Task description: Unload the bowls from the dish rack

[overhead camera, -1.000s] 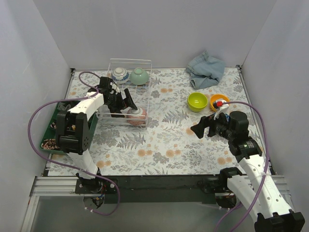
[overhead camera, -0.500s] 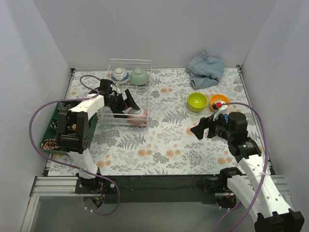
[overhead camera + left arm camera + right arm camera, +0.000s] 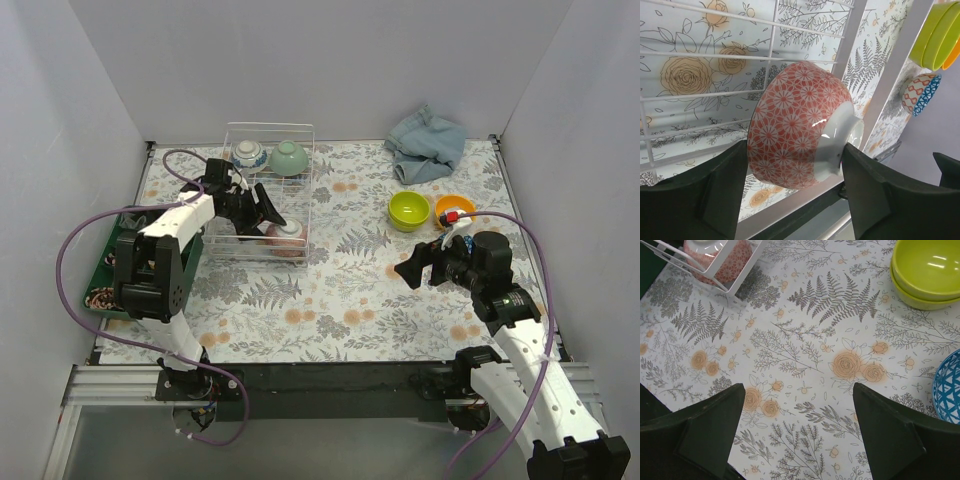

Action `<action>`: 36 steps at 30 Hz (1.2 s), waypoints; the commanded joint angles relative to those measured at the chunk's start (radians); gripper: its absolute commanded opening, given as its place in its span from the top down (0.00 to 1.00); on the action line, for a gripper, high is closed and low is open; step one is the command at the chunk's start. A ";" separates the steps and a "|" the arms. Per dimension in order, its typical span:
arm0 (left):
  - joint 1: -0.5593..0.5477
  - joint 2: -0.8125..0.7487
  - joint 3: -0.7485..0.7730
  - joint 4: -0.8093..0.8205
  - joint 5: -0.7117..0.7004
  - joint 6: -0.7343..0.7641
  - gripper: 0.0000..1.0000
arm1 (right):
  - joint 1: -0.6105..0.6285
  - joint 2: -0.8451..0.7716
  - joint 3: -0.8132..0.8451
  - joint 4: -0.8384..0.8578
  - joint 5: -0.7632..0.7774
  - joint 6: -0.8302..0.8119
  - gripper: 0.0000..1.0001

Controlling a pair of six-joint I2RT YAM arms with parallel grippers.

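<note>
Three small round bowls sit inside the rectangular white wire dish rack (image 3: 270,124) at the back left of the floral-printed counter (image 3: 340,300). A blue-and-white bowl (image 3: 249,153) and a pale green bowl (image 3: 288,157) stand side by side at the rack's far end. A pinkish flower-patterned bowl (image 3: 287,237) lies at its near right corner.

The left end effector (image 3: 795,150) reaches into the rack from the left. Its dark fingers (image 3: 715,195) pinch the pinkish flower-patterned bowl, one at the rim and one at the white foot. The bowl is tipped on its side above the wire floor.

Well to the right, outside the rack, two lime green bowls (image 3: 927,270) are stacked one inside the other on the counter. An orange bowl (image 3: 453,205) stands just beside them, and a whitish bowl patterned in blue and orange (image 3: 920,92) is close by.

The right end effector (image 3: 797,390) hangs above the counter in front of the lime pair, its fingers spread wide and holding nothing.

A crumpled blue denim cloth (image 3: 427,143) lies at the back right. A dark green compartment tray (image 3: 108,262) sits at the counter's left edge, behind the left arm.
</note>
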 commanded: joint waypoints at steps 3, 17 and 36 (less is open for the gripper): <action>-0.016 -0.080 0.064 -0.074 -0.105 -0.006 0.48 | 0.003 0.005 0.017 0.020 0.002 0.001 0.03; -0.016 -0.125 0.205 -0.131 -0.319 0.153 0.65 | 0.004 0.039 0.044 0.026 -0.027 -0.001 0.04; -0.275 -0.247 0.237 -0.059 -0.778 0.555 0.68 | 0.004 0.138 0.113 0.053 -0.120 -0.011 0.05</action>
